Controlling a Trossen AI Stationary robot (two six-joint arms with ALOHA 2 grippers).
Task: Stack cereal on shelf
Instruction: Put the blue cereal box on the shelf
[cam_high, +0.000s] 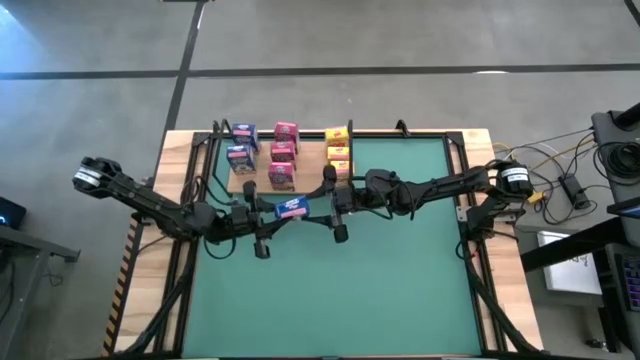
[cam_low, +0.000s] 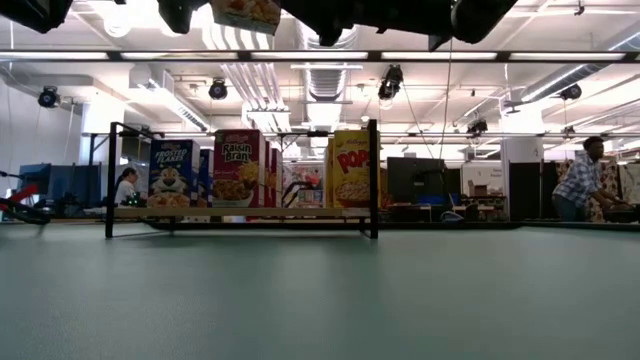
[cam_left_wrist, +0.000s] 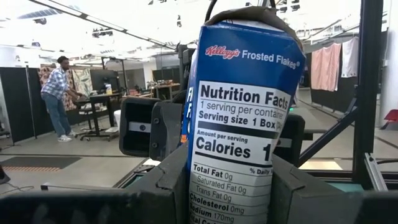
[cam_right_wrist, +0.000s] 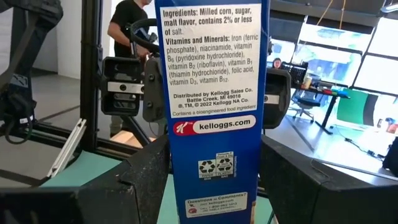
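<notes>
A blue cereal box (cam_high: 291, 208) is held above the green mat (cam_high: 400, 290) between both arms, in front of the shelf (cam_high: 310, 172). The left gripper (cam_high: 262, 213) pinches one end with its fingers; the right gripper (cam_high: 328, 205) has its fingers around the other end.

Only the left wrist view shows the box's "Kellogg's Frosted Flakes" panel (cam_left_wrist: 242, 124) with "Nutrition Facts" and "Calories". The right wrist view alone shows the ingredients panel (cam_right_wrist: 211, 106), with "kelloggs.com" and "Battle Creek, MI".

From above, the shelf is seen to carry two blue boxes (cam_high: 241, 147), three pink boxes (cam_high: 283, 155) and three yellow boxes (cam_high: 338, 150). In the low view their fronts read "Frosted Flakes" (cam_low: 170, 172), "Raisin Bran" (cam_low: 237, 168) and "Pops" (cam_low: 350, 168). People are seen beyond the desk.
</notes>
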